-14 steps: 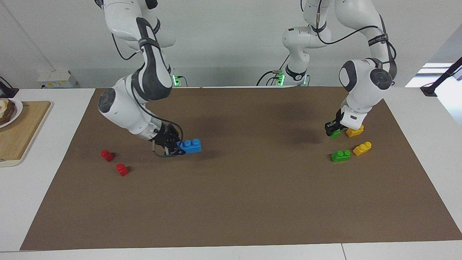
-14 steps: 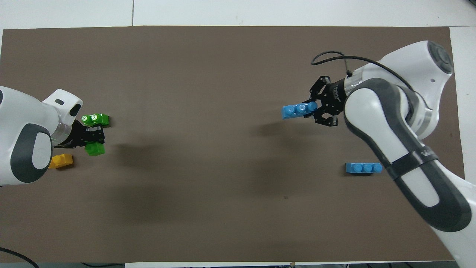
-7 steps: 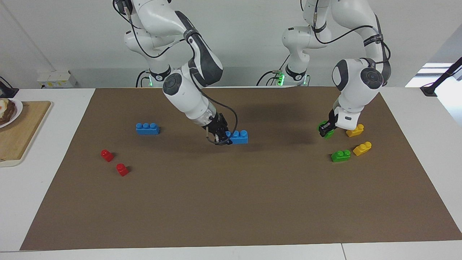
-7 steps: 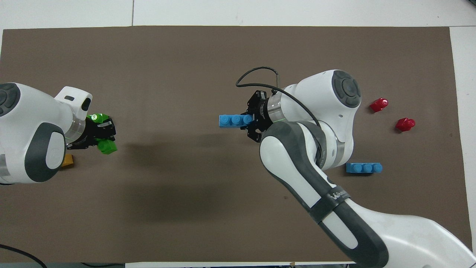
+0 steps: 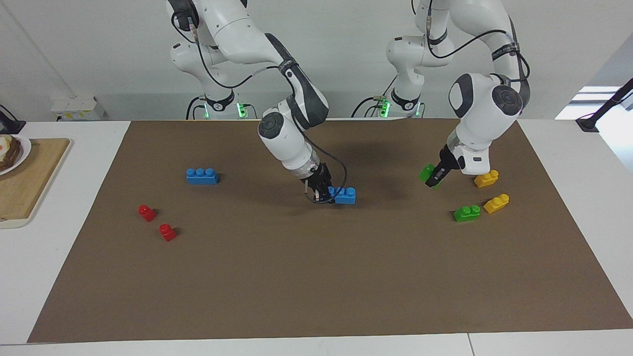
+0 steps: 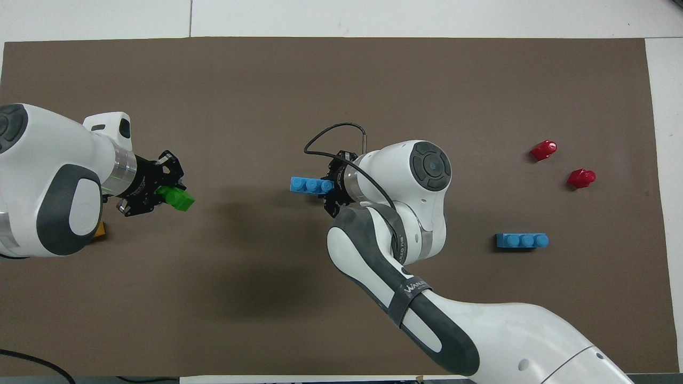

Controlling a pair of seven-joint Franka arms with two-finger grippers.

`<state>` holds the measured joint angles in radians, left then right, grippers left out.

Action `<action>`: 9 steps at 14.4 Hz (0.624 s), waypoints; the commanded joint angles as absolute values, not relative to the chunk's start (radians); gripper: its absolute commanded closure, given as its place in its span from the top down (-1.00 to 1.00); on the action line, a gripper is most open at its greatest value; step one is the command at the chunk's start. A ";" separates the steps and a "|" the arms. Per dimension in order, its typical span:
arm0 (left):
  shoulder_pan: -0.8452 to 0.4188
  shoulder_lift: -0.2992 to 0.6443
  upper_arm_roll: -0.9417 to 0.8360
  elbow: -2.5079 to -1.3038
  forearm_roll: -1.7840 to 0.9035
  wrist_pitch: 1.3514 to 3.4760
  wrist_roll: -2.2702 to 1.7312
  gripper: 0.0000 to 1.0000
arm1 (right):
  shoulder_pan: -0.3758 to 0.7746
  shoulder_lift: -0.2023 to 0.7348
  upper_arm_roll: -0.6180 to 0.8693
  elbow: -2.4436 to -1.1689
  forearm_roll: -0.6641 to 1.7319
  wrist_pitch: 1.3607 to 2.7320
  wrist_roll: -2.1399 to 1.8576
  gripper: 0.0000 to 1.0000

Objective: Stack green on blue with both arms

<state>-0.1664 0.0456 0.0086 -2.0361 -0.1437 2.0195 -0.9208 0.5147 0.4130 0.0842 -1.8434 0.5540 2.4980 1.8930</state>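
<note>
My right gripper (image 5: 326, 193) (image 6: 328, 186) is shut on one end of a blue three-stud brick (image 5: 344, 196) (image 6: 311, 184), which it holds level and low over the middle of the brown mat (image 5: 316, 277). Over the mat toward the left arm's end, my left gripper (image 5: 436, 176) (image 6: 160, 191) is shut on a small green brick (image 5: 427, 173) (image 6: 177, 199), which is tilted and in the air. A wide gap separates the two held bricks. Another blue brick (image 5: 202, 176) (image 6: 522, 240) lies on the mat toward the right arm's end. A second green brick (image 5: 467, 213) lies near the left gripper.
Two yellow bricks (image 5: 486, 179) (image 5: 496, 203) lie beside the loose green one. Two small red bricks (image 5: 146, 212) (image 5: 167, 232) sit toward the right arm's end. A wooden board (image 5: 29, 178) with a plate lies off the mat at that end.
The right gripper has carried its blue brick toward the middle of the mat. The left gripper has lifted its green brick and moved it a little toward the middle.
</note>
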 commanded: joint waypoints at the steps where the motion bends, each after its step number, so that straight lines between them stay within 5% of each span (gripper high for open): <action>1: -0.231 0.058 0.018 -2.010 -0.155 2.017 -1.107 -1.00 | 0.547 0.425 0.078 -1.867 0.581 2.560 1.907 -1.00; 9: -0.316 0.084 0.018 -1.996 -0.155 2.152 -1.566 -1.00 | 0.580 0.459 0.078 -1.919 0.580 2.655 1.865 -1.00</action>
